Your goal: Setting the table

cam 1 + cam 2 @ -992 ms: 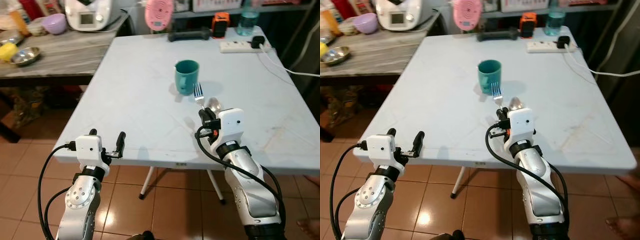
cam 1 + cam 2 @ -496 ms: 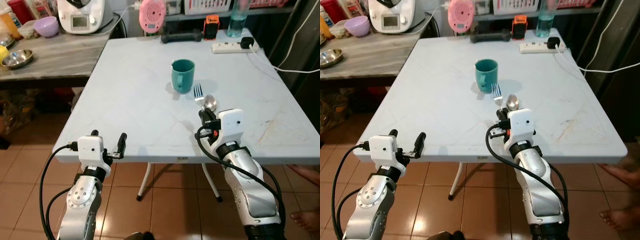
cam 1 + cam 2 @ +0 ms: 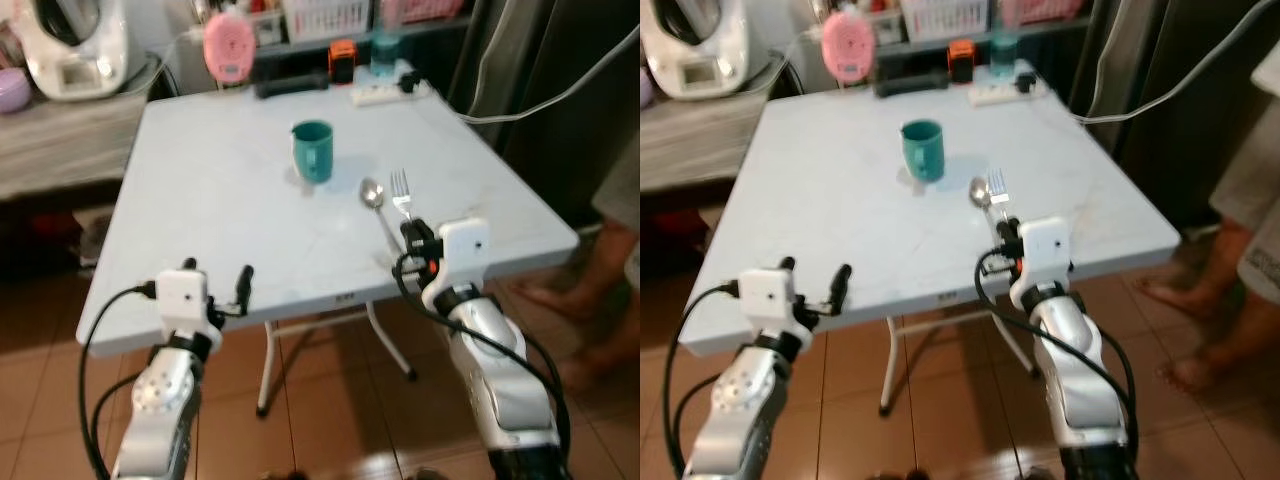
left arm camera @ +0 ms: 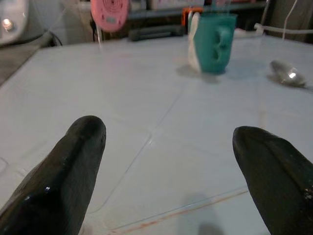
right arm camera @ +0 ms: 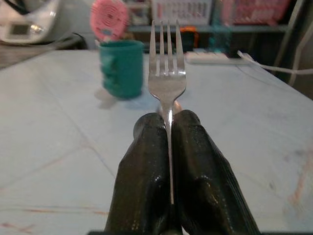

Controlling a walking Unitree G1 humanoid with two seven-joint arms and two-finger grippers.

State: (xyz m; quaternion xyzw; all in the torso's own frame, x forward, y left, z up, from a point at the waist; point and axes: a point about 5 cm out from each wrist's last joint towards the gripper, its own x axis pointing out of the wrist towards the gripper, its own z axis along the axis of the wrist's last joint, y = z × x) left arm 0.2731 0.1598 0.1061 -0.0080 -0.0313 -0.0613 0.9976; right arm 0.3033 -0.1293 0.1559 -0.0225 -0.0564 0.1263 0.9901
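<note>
Right wrist view looks straight along the right gripper [image 5: 168, 128], whose two black fingers [image 5: 146, 161] are pressed together on the handle of a fork [image 5: 167, 73]; the tines stick out upright beyond the fingertips in the upper middle of the frame, with the teal mug [image 5: 121, 67] behind them at upper left. That view makes the clamp plain, while the eye views give the wider layout: the fork [image 3: 401, 190] rises from the right gripper [image 3: 412, 232] at the right of centre, over the near right part of the pale blue table [image 3: 210, 190], and a spoon [image 3: 374, 197] lies flat on the table just beside the fork, between it and the mug [image 3: 312, 150], which stands upper centre. A person's bare legs [image 3: 1230, 250] stand at the right edge, off the table's corner. Left wrist view shows the left gripper [image 4: 168, 132] with its fingers [image 4: 73, 166] spread well apart over bare tabletop, the mug and the spoon bowl [image 4: 287, 74] far ahead at the upper right. In the eye views the left arm is raised at lower left, its gripper [image 3: 215, 275] at the table's near edge, holding nothing. The right forearm angles up from lower right, wrist near the table's front edge.
</note>
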